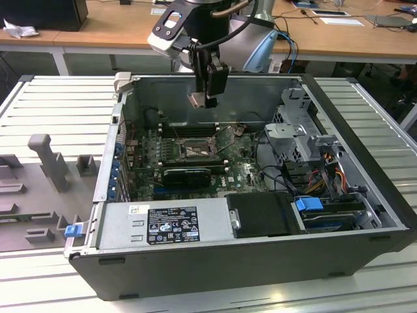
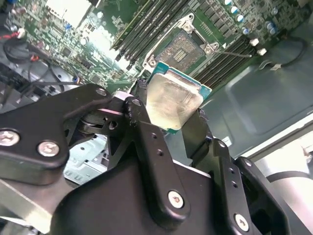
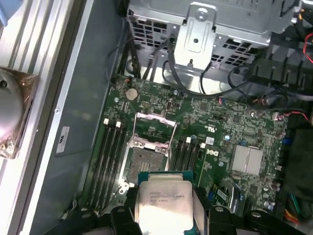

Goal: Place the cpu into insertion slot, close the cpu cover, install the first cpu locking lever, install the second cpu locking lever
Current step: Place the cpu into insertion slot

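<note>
Second wrist view gives the closest look: the gripper (image 2: 166, 116) has its jaws closed on the cpu (image 2: 173, 100), one black finger on each of two opposite edges and the pale metal top facing the camera. The cpu hangs in the air above the board, clear of the slot (image 2: 185, 48) and touching nothing but the fingers. I'd judge it light, thin and stiff, with a smooth lid that offers little friction and an underside that should not be touched, so a hold by the edges looks right, and only a gentle squeeze. In the first wrist view the cover (image 3: 155, 128) stands tipped up off the slot, leaving the greyish contact field bare; that field looks delicate, easily harmed by a tilted or dragged part. Memory slots (image 3: 110, 156) run along both sides of it. In the exterior view the computer case (image 1: 215, 261) lies open on a slatted metal bench (image 1: 52, 98), with the slot near the middle of the board (image 1: 241, 173), toward the case's far wall. Cables (image 1: 273, 153) and a drive cage crowd the exterior view's right, wooden desks (image 1: 130, 29) stand behind.
</note>
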Robot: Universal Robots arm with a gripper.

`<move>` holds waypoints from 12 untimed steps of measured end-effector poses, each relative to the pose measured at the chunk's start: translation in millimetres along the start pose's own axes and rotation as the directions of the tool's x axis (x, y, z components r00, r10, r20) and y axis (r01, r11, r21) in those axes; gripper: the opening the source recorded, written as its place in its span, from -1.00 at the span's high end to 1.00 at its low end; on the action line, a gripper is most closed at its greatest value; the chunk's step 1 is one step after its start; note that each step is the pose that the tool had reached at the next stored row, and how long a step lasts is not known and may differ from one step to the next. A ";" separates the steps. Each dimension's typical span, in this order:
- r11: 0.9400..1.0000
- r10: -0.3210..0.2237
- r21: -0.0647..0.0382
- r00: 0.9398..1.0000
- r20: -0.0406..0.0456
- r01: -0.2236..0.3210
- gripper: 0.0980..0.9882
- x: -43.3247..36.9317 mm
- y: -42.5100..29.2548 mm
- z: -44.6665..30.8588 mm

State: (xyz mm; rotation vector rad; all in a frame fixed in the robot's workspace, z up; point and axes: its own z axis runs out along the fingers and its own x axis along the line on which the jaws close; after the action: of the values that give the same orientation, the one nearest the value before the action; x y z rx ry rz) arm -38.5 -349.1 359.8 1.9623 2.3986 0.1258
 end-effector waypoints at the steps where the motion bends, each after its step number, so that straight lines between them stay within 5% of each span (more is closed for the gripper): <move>1: 1.000 0.013 0.000 1.000 0.001 -0.013 0.03 0.0 0.0 0.1; 12: 0.997 0.081 -0.002 0.997 0.007 -0.081 0.03 -0.2 -0.8 9.2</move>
State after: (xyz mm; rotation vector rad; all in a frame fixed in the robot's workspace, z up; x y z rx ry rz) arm -38.5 -349.1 350.6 2.0558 2.3148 0.1232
